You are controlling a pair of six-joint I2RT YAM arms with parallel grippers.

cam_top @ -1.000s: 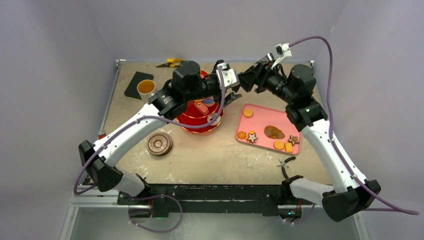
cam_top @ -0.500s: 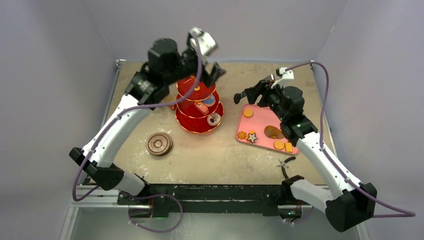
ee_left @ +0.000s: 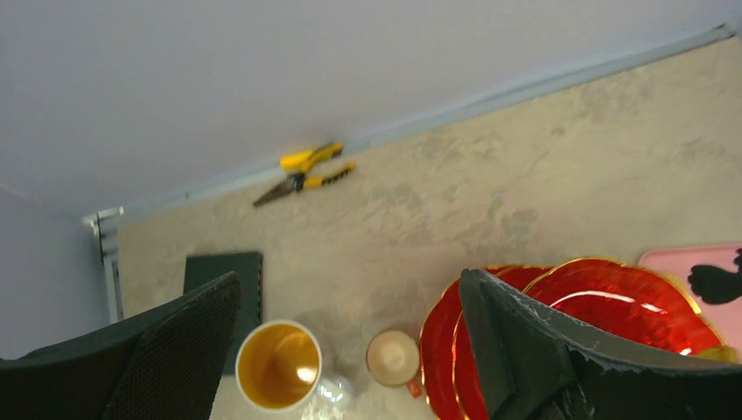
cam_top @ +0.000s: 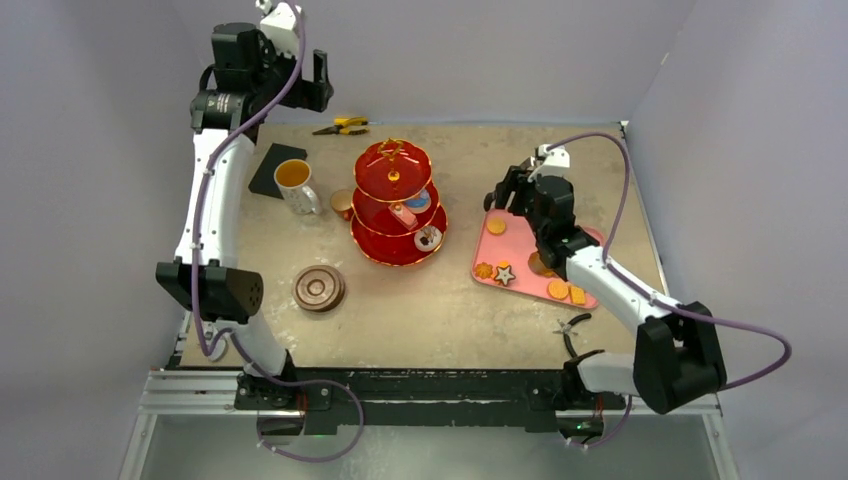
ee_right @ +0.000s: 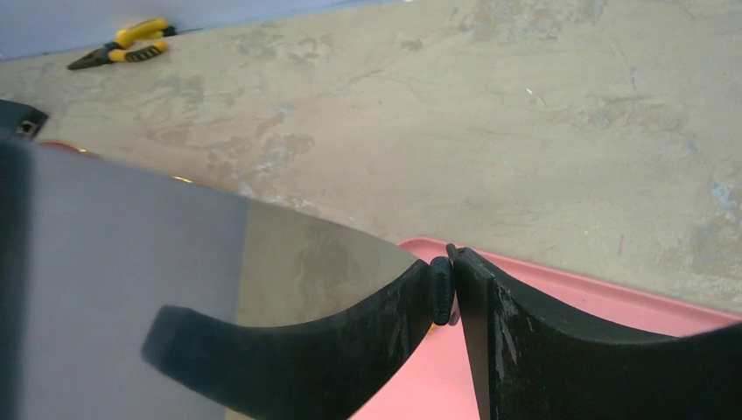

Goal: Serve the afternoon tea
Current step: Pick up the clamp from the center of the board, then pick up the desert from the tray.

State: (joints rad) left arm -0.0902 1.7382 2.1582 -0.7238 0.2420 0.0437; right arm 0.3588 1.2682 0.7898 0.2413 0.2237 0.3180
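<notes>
Two arms flank the stand (cam_top: 393, 205), which sits mid-table with pastries (cam_top: 405, 213) on its lower tiers. The cup (cam_top: 343, 203) is just left of it, the mug (cam_top: 294, 180) beyond that, and the saucers (cam_top: 319, 288) nearer. The tray (cam_top: 520, 238) lies to the right. Pliers (cam_top: 342, 126) and a black pad (cam_top: 270, 170) lie at the far edge, and tongs (cam_top: 571, 330) near the right base. The left gripper (ee_left: 350, 284), jaws wide apart and empty, has swung from over the stand up to the far-left corner. The right gripper (ee_right: 444, 293), still mostly open and empty, has sunk over the tray's far corner.

Open tabletop (cam_top: 430, 300) lies between the saucers (cam_top: 319, 288) and the pink tray (cam_top: 520, 242), on the stand (cam_top: 395, 205)'s near side. The mug (cam_top: 295, 185) and copper cup (cam_top: 343, 202) crowd the stand's left flank; the right arm (cam_top: 600, 272) overhangs the tray.
</notes>
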